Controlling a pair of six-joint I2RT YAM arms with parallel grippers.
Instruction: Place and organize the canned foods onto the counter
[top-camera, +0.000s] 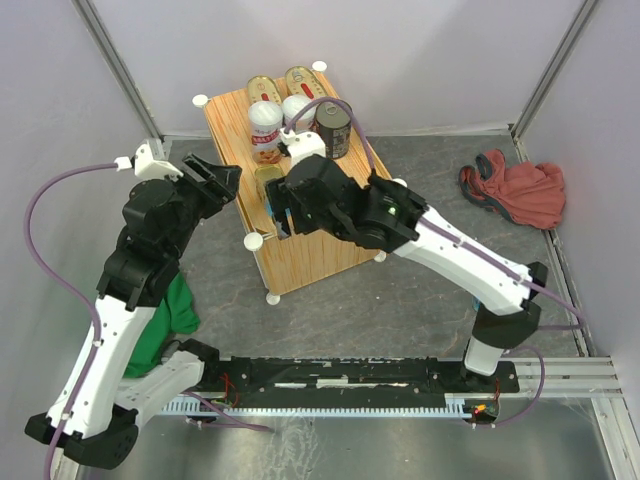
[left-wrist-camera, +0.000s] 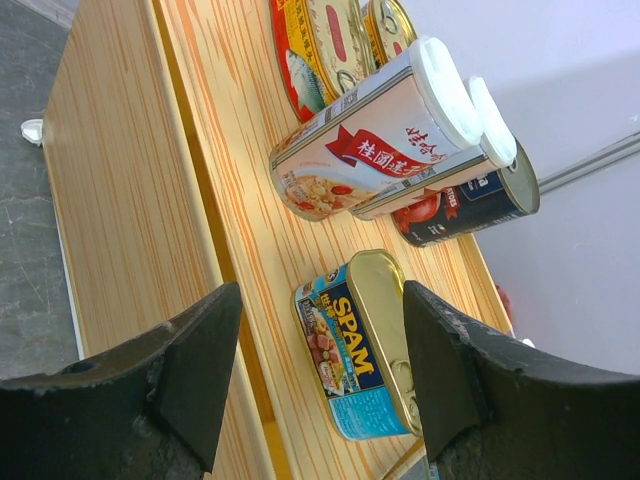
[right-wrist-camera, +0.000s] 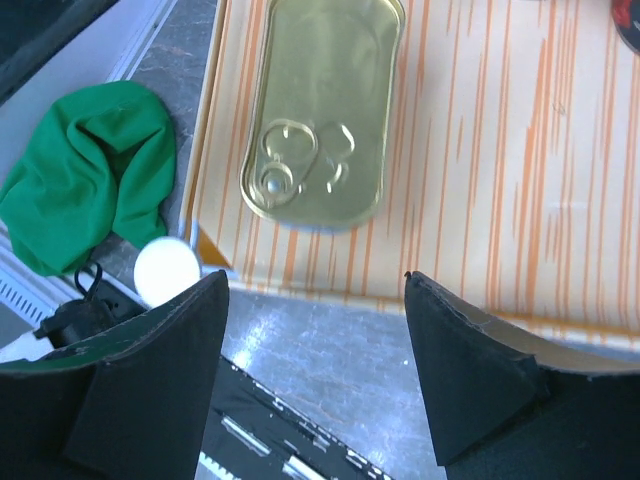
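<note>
Hovering empty, the left jaws stand apart over the wood-grain worktop (left-wrist-camera: 120, 200), framing a blue-sided tin (left-wrist-camera: 360, 350) marked SPAM. The right jaws, likewise apart and empty, hang above a gold-lidded rectangular tin (right-wrist-camera: 320, 110) lying near the worktop's edge.

From above, my right arm (top-camera: 450, 240) covers the worktop's (top-camera: 310, 255) near part — only a bit of one gold tin (top-camera: 266, 178) peeks out. At my left wrist, the second tall tin (left-wrist-camera: 495, 125) hides behind the first tall tin (left-wrist-camera: 370, 150) — the oval tins (left-wrist-camera: 320, 45) get cut off up top.
</note>
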